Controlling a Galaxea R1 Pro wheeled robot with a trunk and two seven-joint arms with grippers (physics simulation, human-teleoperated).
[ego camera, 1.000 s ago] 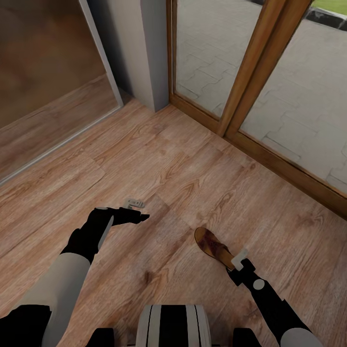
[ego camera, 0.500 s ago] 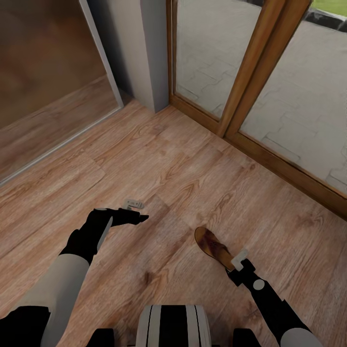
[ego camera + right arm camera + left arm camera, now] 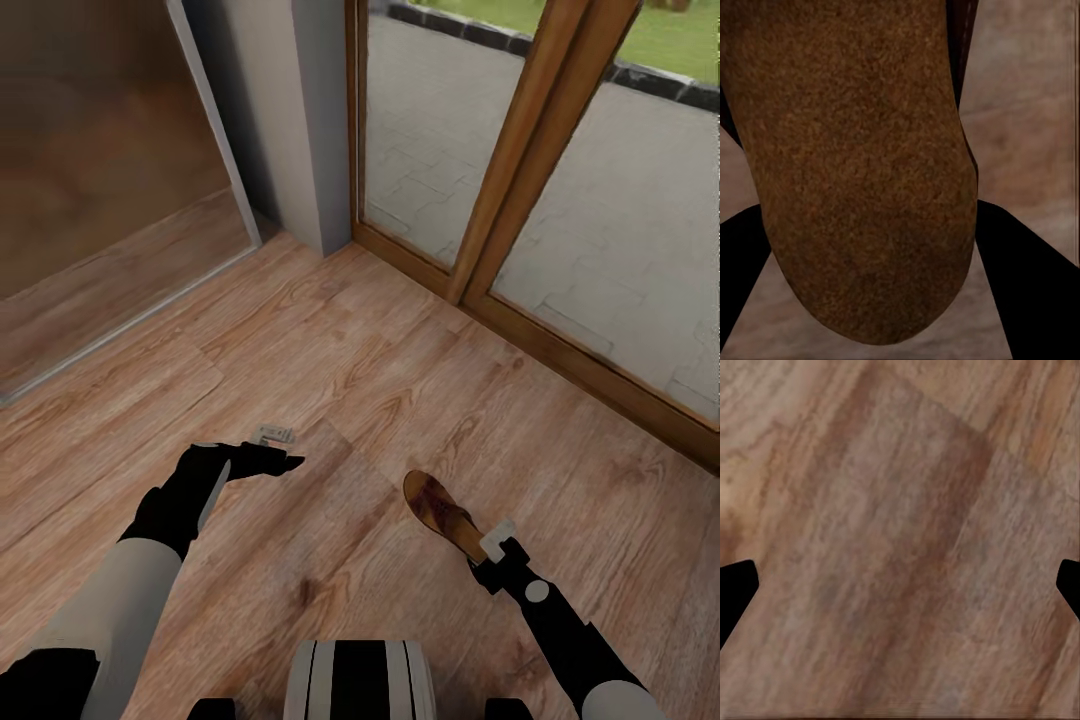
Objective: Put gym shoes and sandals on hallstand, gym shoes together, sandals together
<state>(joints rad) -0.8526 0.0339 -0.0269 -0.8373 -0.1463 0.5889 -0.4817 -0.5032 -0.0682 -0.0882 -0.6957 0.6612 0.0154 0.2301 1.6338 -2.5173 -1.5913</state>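
Now right gripper (image 3: 497,545) jaws clamped on flat brown grainy-soled sandal (image 3: 440,512); left gripper (image 3: 272,447) jaws apart over wood-grain floor (image 3: 420,390).

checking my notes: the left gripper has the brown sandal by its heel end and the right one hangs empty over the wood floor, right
Sides are swapped. In the head view the right gripper has the sandal by its heel end, and the left gripper hangs empty over the wood floor.

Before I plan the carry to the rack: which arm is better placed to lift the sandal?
Right. The right gripper sits at the heel end of the brown sandal, whose sole lies between the fingers in the right wrist view. The left gripper hangs open over bare wood floor.
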